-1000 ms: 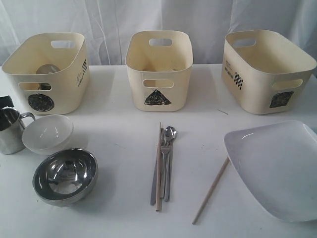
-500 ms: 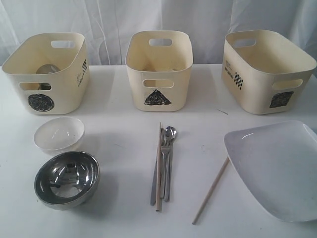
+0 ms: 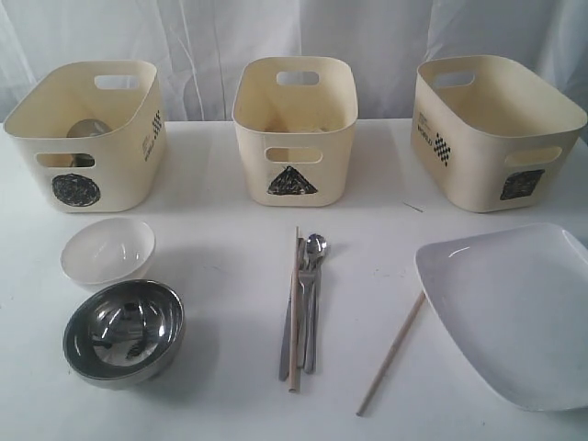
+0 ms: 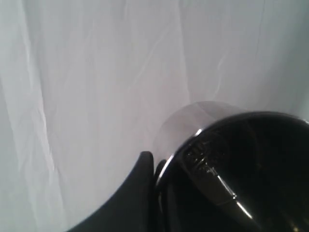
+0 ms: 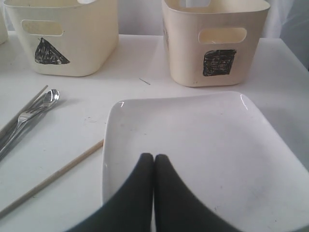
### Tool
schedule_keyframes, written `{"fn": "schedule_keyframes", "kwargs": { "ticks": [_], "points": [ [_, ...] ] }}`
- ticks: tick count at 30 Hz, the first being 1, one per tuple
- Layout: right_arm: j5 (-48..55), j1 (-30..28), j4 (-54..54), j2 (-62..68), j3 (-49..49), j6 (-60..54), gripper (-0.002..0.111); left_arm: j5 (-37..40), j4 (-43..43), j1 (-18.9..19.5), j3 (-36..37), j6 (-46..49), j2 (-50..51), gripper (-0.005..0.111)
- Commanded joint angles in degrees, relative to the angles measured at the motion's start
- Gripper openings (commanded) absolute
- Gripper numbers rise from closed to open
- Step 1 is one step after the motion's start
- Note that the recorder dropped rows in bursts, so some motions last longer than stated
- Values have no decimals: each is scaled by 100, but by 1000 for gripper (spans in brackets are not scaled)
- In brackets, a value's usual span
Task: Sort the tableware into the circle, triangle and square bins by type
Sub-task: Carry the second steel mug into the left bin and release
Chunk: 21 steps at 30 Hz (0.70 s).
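Sorting under way: my left end effector (image 4: 152, 165) is clamped on the rim of a steel mug (image 4: 231, 159). One finger (image 4: 142, 188) is outside the wall and its partner is hidden inside. The mug hangs against the white curtain (image 4: 72, 72), out of the exterior view. It is stiff, light and slick, and I judge that a pinch across its thin wall is only safe if the mug is carried level and unhurried.

My right end effector (image 5: 154, 157) hovers empty, fingers pressed together, over the near edge of the white plate (image 5: 193, 140).

Nearest on the counter (image 3: 220, 266) are the steel bowl (image 3: 124, 331) at the left and a loose chopstick (image 3: 391, 352), its far tip at the plate's edge. The plate is probably the heaviest and most breakable piece, glossy and shallow. Its raised rim looks like the only place to take hold.

In the middle the steel cutlery (image 3: 310, 312) lies bundled with a second chopstick (image 3: 294, 322). These are thin, low and apt to slip or roll, so they are best gripped across their shafts.

The white bowl (image 3: 107, 250) sits just behind the steel one; both want a rim pinch.

Farthest off, in a row before the curtain, stand three bins:
- the circle bin (image 3: 138, 138), with what looks like another mug (image 3: 87, 130) inside
- the triangle bin (image 3: 294, 188)
- the square bin (image 3: 478, 165)
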Motion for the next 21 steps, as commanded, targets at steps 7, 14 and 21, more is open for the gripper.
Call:
{"fn": "schedule_keyframes", "kwargs": {
  "ticks": [7, 14, 21],
  "points": [
    [-32, 15, -31, -36, 11, 34, 0, 1803, 1086, -212, -656, -1289, 1833, 41],
    [-32, 15, -31, -36, 11, 34, 0, 2197, 3162, -238, -693, -3838, 1485, 56],
    [-42, 15, -31, -36, 11, 34, 0, 2327, 5411, -238, -679, -5958, 468, 56]
  ]
}}
